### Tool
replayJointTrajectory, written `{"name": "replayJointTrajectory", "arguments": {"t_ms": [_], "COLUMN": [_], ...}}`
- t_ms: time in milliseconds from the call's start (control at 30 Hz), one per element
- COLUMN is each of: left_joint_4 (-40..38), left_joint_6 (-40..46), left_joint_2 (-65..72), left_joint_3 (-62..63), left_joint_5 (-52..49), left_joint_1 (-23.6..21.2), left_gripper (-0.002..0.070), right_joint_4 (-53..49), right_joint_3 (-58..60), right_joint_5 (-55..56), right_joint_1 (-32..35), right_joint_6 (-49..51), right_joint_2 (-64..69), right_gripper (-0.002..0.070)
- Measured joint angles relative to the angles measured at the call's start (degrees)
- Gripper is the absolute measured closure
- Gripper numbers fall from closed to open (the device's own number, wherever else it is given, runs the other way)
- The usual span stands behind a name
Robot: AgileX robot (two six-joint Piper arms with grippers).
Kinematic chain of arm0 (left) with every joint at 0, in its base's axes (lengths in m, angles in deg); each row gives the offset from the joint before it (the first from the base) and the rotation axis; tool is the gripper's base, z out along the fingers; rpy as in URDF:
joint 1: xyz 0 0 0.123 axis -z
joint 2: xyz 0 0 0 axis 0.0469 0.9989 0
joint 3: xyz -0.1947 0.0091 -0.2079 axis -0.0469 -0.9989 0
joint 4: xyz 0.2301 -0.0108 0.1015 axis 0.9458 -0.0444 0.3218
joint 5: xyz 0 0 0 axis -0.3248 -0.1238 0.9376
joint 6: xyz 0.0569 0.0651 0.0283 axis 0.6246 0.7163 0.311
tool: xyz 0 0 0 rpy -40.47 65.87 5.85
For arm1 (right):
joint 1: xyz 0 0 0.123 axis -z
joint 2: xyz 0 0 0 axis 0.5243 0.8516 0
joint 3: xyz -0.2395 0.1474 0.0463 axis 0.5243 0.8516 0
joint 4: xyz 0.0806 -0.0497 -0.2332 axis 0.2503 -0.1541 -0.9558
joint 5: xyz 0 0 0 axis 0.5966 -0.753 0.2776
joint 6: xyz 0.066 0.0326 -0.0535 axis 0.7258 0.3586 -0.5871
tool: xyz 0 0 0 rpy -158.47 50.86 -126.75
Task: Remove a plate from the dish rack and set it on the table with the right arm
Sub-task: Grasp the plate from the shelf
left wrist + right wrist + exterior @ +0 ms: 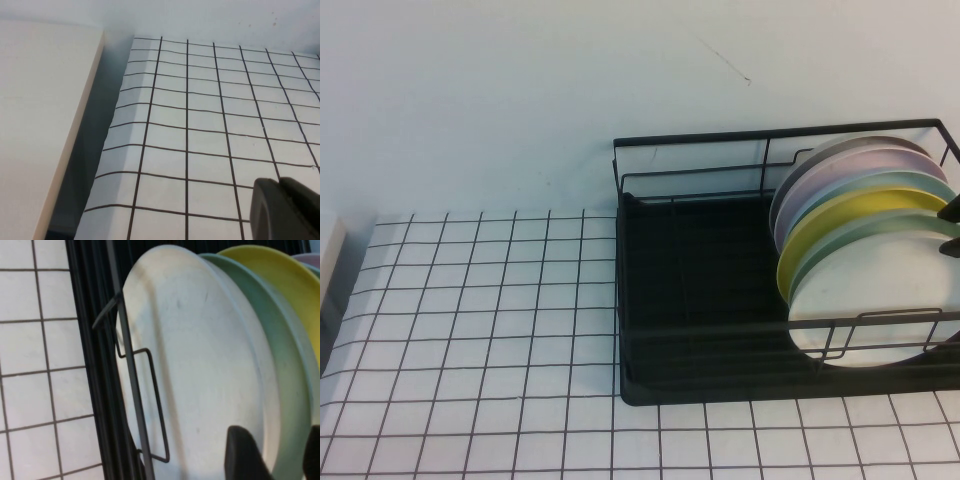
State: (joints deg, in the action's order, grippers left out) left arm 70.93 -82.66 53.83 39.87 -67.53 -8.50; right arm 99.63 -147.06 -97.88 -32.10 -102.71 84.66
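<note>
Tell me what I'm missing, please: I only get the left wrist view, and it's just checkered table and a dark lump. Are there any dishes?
Observer: Yes. A black dish rack stands on the right part of the table, holding a row of plates on edge.
Operator: Is that dark lump doing anything with them?
Observer: No. That is the left gripper, hovering over bare table, far from the rack.
Operator: So who reaches the plates?
Observer: The right gripper is at the plates' rims, fingers apart, beside the white plate, which is the front one, with a mint-green plate right behind it.
</note>
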Motion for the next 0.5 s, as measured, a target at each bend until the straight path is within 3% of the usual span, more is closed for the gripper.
{"name": "replayJointTrajectory", "arguments": {"t_ms": [500], "left_joint_4": [0.0], "left_joint_6": [0.0], "left_joint_2": [0.0], "left_joint_3": [0.0], "left_joint_5": [0.0], "left_joint_1": [0.0], "left_gripper": [0.0678], "right_joint_4": [-0.2], "right_joint_3": [-0.1], "right_joint_5": [3.5], "right_joint_1": [0.0], "right_joint_6": [-1.6], "right_joint_2": [4.6], "right_gripper": [0.0414]}}
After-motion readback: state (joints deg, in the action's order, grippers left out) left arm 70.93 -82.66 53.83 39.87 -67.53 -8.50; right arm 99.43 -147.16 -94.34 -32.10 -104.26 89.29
